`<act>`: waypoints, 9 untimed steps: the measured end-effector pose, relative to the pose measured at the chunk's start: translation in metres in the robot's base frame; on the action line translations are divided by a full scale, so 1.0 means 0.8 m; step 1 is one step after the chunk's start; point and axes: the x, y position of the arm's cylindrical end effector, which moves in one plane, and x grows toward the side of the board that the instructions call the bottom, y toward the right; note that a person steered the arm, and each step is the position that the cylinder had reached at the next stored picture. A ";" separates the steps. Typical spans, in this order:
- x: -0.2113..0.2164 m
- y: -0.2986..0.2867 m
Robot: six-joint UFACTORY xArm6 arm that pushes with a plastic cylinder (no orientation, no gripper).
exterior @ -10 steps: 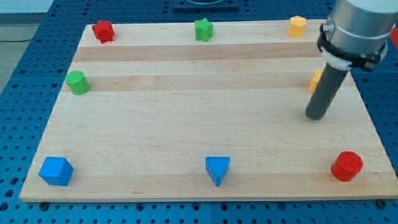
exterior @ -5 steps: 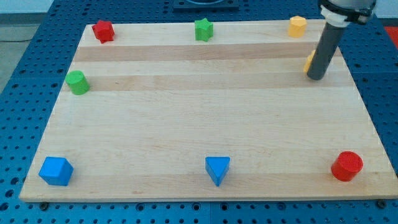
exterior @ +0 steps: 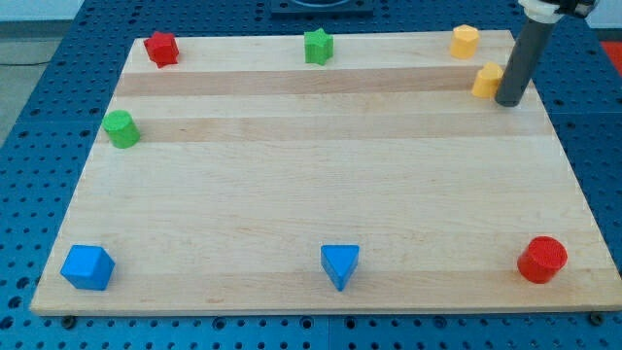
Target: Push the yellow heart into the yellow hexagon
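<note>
My tip (exterior: pixel 508 100) is down on the wooden board (exterior: pixel 321 194) at the view's upper right, planted right against the right-hand side of the yellow heart (exterior: pixel 487 81), touching it or as good as. There are no jaws to speak of here, just a straight dark rod rising from the tip and running out of the view's top edge, so nothing is being gripped. The yellow heart sits just below and slightly to the right of the yellow hexagon (exterior: pixel 465 41), which is tucked near the board's top edge; the two are near one another but apart, with a strip of bare wood between them. Moving out along the top edge, there's a green star (exterior: pixel 318 46) around the middle and a red block (exterior: pixel 161 49) over at the top left, its exact shape hard to call from here. On the left side sits a green cylinder (exterior: pixel 120 128). Along the bottom, a blue cube (exterior: pixel 87 267) holds the left corner, a blue triangle (exterior: pixel 339 264) the middle, and a red cylinder (exterior: pixel 541 260) the right corner, all well apart from the tip.
</note>
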 end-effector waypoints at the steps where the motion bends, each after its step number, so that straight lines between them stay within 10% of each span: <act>1: -0.022 -0.011; 9: -0.055 -0.071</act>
